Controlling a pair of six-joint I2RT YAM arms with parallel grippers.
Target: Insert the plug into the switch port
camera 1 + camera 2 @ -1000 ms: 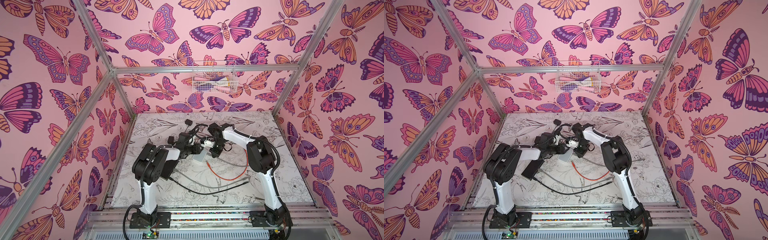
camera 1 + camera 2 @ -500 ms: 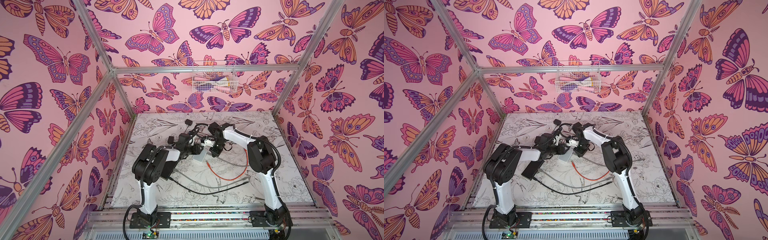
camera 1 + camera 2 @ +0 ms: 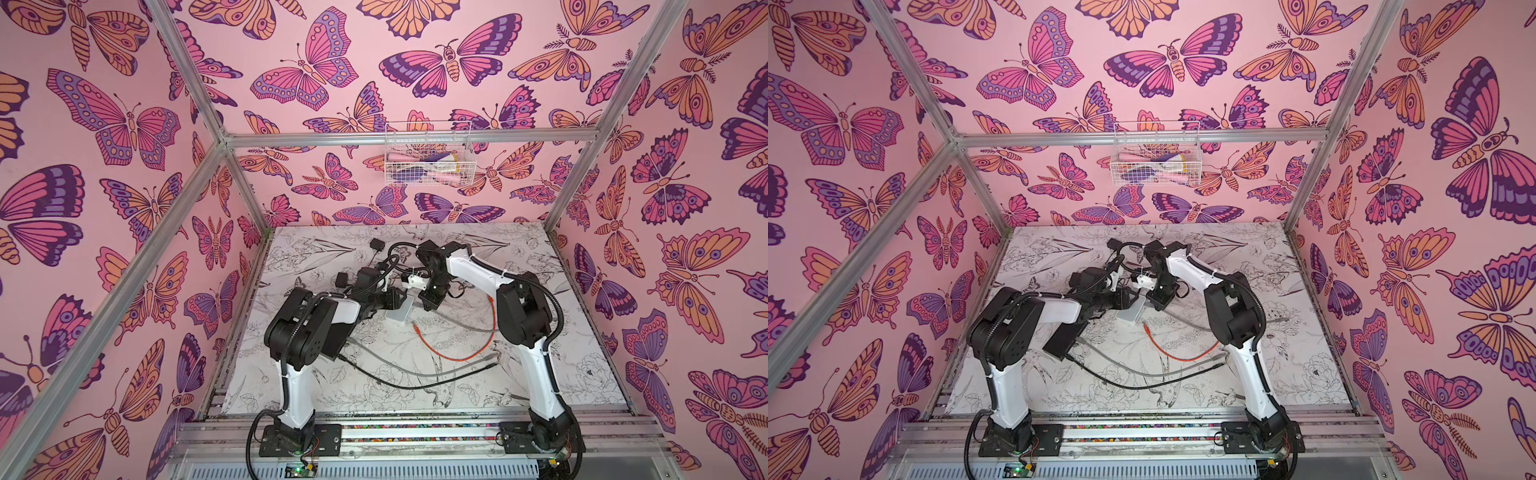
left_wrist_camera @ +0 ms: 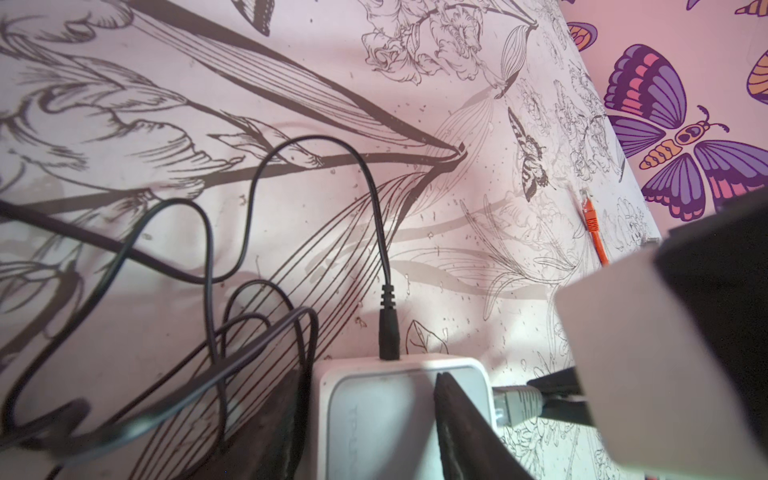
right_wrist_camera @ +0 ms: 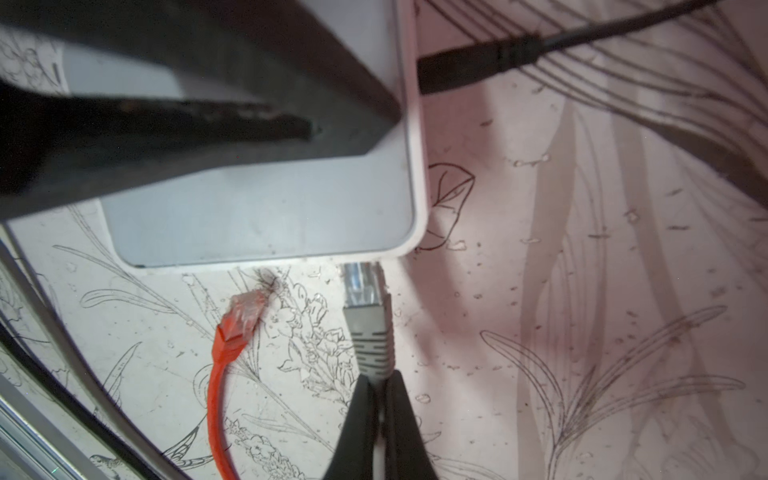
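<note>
At middle of table (image 3: 540, 374): switch (image 3: 398, 311). At its right edge, tip-on: plug (image 5: 365, 307), with second plug (image 5: 243, 316) just beside. Power lead (image 4: 388, 328) enters switch's adjoining side.

faint embossed "TP-L…" on white switch (image 4: 374, 415), rest illegible

1. Pink walls (image 3: 124, 124) printed with large purple, magenta and orange butterflies close the space on three sides in both top views.
2. Silver metal frame bars (image 3: 311, 140) run along the wall joints and across the back.
3. A white wire basket (image 3: 388, 166) hangs at the back bar, holding pink and purple items too small to name.
4. The tabletop (image 3: 582, 374) is white with black line drawings of flowers and leaves.
5. A metal rail (image 3: 415, 432) edges its near side.
6. The light is soft and even.
</note>
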